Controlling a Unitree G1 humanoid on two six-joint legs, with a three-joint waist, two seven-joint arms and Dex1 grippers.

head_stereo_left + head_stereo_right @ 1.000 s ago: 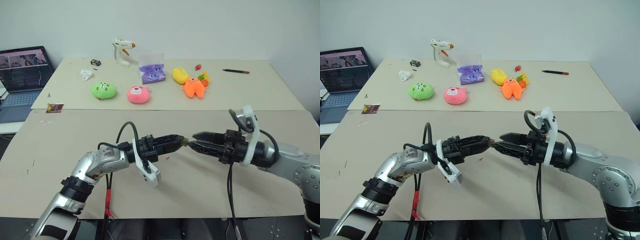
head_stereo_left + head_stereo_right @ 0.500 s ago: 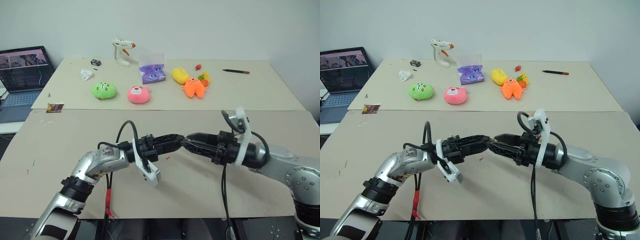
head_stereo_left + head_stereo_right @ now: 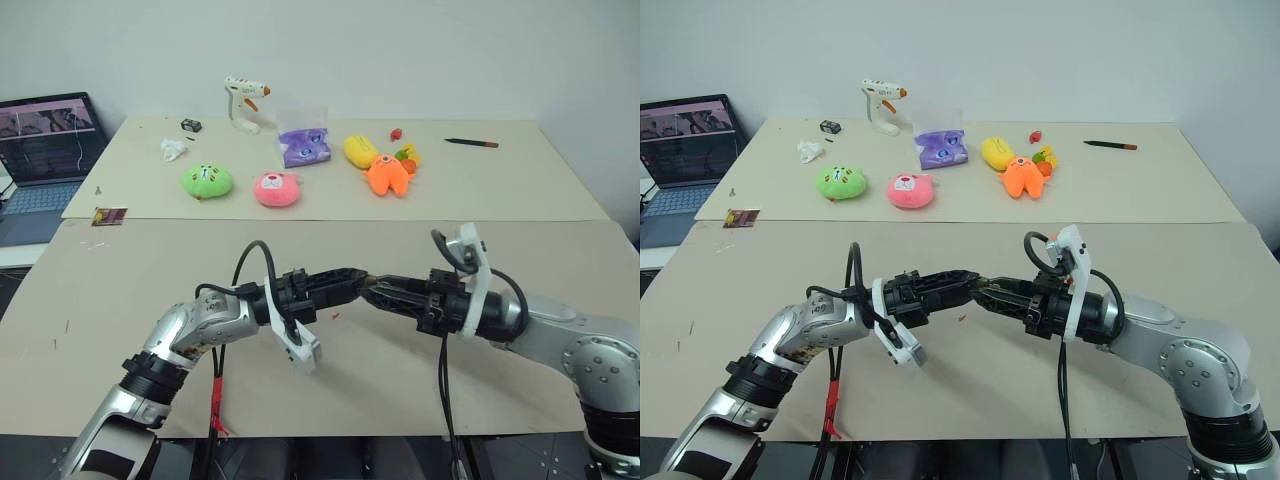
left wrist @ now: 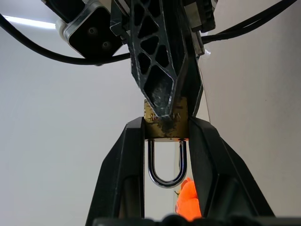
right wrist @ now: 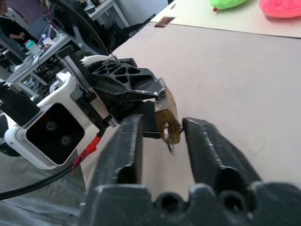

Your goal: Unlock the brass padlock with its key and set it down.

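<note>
- Now my left pincer (image 4: 165, 136) is clamped on the small brass padlock (image 4: 165, 123), a squarish gold-brass body pinched by its two sides between my black fingers (image 4: 127, 155).
- Its brass face is dull and scuffed, with dark smudges and a faint stamped line of lettering I cannot read.
- A thin silver U-shaped shackle (image 4: 166, 165) runs back from the body between my left fingers toward the wrist, both legs seated in the body as far as I can see.
- From my right wrist, the padlock (image 5: 168, 115) hangs at the tip of the left pincer with a small silver ring or key bow (image 5: 167, 137) sticking out from its bottom edge; I cannot tell which it is.
- My right pincer (image 5: 162, 136) has its two fingers on either side of that silver piece with a narrow gap between them, and I cannot tell whether they have truly closed on it.
- Seen from my head, both pincers meet tip to tip above the pale beige desk (image 3: 120, 300), the padlock (image 3: 368, 284) a tiny gold speck between them, held clear of the surface.
- Farther back on the desk lie a green plush toy (image 3: 207, 181), a pink plush toy (image 3: 277, 189), an orange plush toy (image 3: 387, 176) and a white glue gun (image 3: 243, 101), well apart from the padlock.
</note>
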